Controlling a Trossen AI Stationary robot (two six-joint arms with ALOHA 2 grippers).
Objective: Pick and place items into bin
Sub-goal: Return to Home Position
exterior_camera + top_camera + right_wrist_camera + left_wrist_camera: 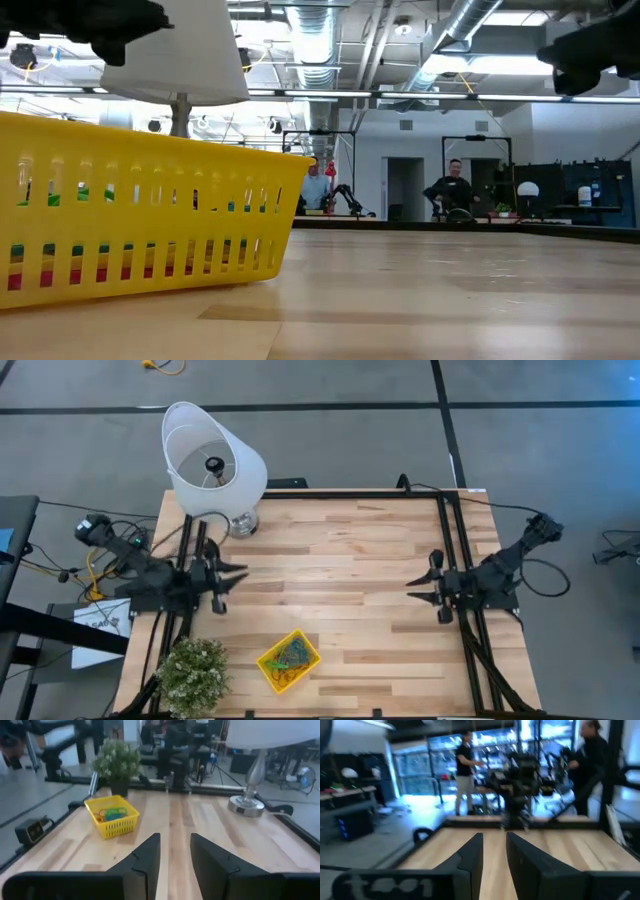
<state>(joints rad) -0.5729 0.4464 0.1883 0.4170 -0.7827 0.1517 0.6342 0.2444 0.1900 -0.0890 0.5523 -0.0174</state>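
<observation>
The yellow bin (pixel 289 660) stands on the wooden table near its front edge, left of centre. It also shows in the right wrist view (pixel 112 822) and close up in the low view (pixel 140 220). Rubber-band loops (pixel 292 652) in green, blue, red and orange lie inside it (pixel 114 813). My left gripper (pixel 238 574) is at the table's left side and my right gripper (pixel 412 590) at its right side. Both point toward the table's middle. Each is empty, with a narrow gap between its fingers (pixel 494 855) (pixel 175 855).
A white lampshade on a silver lamp base (pixel 213 460) stands at the far left corner. A green potted plant (pixel 192 672) stands at the near left corner beside the bin. Bare wood lies between the two grippers. People stand in the room beyond the table (pixel 455 188).
</observation>
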